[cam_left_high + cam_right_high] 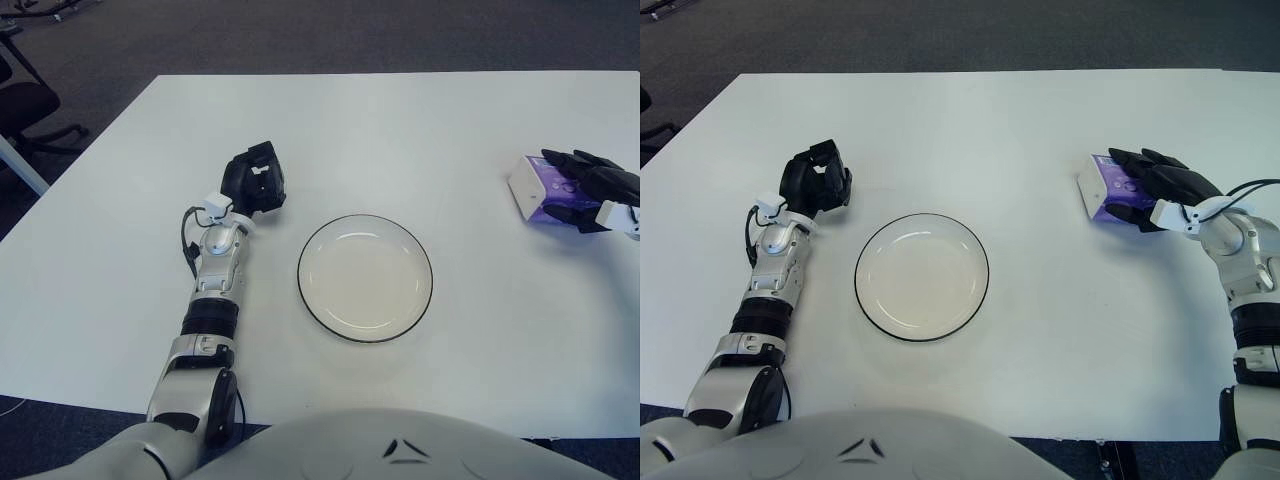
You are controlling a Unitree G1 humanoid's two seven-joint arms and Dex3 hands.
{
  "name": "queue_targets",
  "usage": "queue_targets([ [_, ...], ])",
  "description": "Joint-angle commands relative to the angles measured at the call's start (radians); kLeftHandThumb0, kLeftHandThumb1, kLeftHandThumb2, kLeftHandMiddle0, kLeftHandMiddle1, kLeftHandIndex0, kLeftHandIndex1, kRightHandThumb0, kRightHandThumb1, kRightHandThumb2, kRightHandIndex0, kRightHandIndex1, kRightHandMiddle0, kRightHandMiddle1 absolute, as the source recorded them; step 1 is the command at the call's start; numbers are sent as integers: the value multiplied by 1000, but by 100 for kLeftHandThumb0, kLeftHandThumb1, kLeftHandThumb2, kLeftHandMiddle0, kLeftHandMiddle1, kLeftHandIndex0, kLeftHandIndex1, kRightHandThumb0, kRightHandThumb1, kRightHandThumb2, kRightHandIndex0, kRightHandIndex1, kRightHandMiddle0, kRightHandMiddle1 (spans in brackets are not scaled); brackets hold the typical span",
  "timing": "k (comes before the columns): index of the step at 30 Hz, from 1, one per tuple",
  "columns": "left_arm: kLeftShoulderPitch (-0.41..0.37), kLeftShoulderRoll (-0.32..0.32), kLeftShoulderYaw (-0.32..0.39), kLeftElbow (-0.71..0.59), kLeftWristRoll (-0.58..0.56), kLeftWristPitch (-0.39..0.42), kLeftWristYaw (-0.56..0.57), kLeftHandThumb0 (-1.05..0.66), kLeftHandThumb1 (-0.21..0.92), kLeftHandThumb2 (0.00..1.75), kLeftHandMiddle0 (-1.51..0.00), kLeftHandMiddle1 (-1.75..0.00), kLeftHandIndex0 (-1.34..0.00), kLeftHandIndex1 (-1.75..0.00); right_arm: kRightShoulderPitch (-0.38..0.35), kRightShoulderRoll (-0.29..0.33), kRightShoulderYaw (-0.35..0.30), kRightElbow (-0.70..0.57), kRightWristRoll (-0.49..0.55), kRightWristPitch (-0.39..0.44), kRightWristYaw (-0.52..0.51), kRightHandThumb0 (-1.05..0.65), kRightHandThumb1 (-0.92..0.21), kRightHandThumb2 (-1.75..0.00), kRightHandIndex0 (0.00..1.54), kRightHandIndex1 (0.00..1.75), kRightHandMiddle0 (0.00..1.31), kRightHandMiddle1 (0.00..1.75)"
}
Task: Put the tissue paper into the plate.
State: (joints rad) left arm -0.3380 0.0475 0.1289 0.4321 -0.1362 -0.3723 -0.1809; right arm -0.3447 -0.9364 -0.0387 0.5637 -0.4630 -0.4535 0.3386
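Observation:
A purple and white tissue pack (1096, 192) sits on the white table (1040, 330) at the far right. My right hand (1128, 188) is on it, with the dark fingers (1160, 172) laid across its top and the thumb against its near side. The white plate (922, 277) with a dark rim lies empty at the table's middle, well to the left of the pack. On the plate's left shows my left hand (815, 180), curled and holding nothing.
Dark carpet floor lies beyond the table's far edge. An office chair (25, 105) stands off the table's far left corner. The table runs on past my right wrist, out of the picture.

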Motion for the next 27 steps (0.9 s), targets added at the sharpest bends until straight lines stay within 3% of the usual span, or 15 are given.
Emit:
queue_targets([
  [1,170,-35,1,85,-6,-13,2,-35,51,117,-139,-175,-108,-175,-23,23,63,56,12,-12,58,-104,-92,-75,0,0,0,0],
  [10,172,-33,1,82,-9,-8,0,-35,50,117,-140,-175,-108,-175,-51,40,113,98,4,-4,44,-100,-92,-70,0,0,2,1],
  [14,173,-35,0,80,-7,-10,5,-35,50,118,-139,-175,-109,-175,-52,37,128,118,-23,-21,-24,-95,-92,-66,1,0,0,20],
  [16,173,-35,1,82,-6,-11,6,-36,51,118,-139,-175,-109,-175,-50,36,135,128,-48,-32,-83,-87,-92,-61,8,5,0,39],
  [18,173,-36,0,82,-5,-13,8,-36,51,118,-139,-175,-109,-175,-50,34,142,139,-66,-40,-132,-75,-87,-60,4,55,0,88],
  [20,172,-37,0,83,-6,-13,7,-36,52,118,-138,-175,-110,-175,-52,33,150,154,-77,-43,-168,-69,-82,-66,2,84,0,118],
  [21,172,-37,0,84,-7,-13,6,-36,52,118,-138,-175,-110,-175,-53,33,153,163,-81,-43,-184,-57,-82,-65,2,108,9,139],
  [23,172,-37,1,85,-9,-12,4,-36,52,118,-138,-175,-110,-175,-55,33,158,175,-83,-44,-209,-47,-82,-65,2,131,16,156],
  [24,171,-37,1,85,-11,-10,2,-36,52,117,-138,-175,-110,-175,-55,35,157,181,-82,-44,-229,-30,-78,-70,11,141,22,163],
  [27,169,-38,1,88,-14,-7,-2,-37,54,116,-138,-175,-110,-175,-57,39,160,198,-85,-51,-290,-10,-53,-98,42,145,38,171],
])
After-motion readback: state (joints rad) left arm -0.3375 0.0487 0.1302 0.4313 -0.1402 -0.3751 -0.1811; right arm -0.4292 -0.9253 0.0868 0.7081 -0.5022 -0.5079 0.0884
